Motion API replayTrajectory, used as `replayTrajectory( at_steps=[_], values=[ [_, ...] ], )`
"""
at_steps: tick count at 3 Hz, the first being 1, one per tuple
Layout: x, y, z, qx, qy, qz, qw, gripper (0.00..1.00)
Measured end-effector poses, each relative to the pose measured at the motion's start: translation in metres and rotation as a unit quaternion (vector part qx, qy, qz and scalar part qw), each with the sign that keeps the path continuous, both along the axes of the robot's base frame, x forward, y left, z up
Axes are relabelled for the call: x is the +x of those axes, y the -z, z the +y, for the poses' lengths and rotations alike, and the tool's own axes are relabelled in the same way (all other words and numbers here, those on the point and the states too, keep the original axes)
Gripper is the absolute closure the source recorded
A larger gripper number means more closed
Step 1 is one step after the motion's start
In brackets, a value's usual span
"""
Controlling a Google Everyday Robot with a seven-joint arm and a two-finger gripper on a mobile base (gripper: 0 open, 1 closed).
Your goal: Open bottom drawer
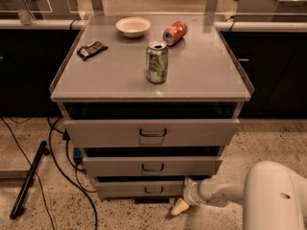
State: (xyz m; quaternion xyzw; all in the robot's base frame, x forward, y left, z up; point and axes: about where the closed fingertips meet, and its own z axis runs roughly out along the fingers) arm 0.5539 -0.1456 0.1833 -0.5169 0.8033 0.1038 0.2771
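The bottom drawer [124, 188] is the narrowest, lowest grey front of the cabinet, with a small dark loop handle [153, 189] at its centre. It stands a little out from the cabinet, like the two fronts above it. My gripper [181, 206] is low near the floor, just right of and below the handle, at the drawer's lower right part. My white arm [225, 193] reaches in from the lower right. I cannot tell whether the gripper touches the drawer.
The middle drawer [152, 166] and the top drawer [152, 132] sit above. On the cabinet top stand a green can [157, 62], a tipped red can [174, 32], a white bowl [133, 26] and a dark packet [92, 50]. Cables and a black pole [29, 178] lie on the floor at left.
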Motion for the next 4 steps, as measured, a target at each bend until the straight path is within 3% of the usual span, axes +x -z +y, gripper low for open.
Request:
replayTrajectory(
  at_steps=[2,4],
  values=[
    [0.0162,0.0012,0.0036,0.043,-0.002,-0.032,0.9986,0.00],
    [0.0153,0.0035,0.0075,0.042,-0.006,-0.022,0.9989,0.00]
  ],
)
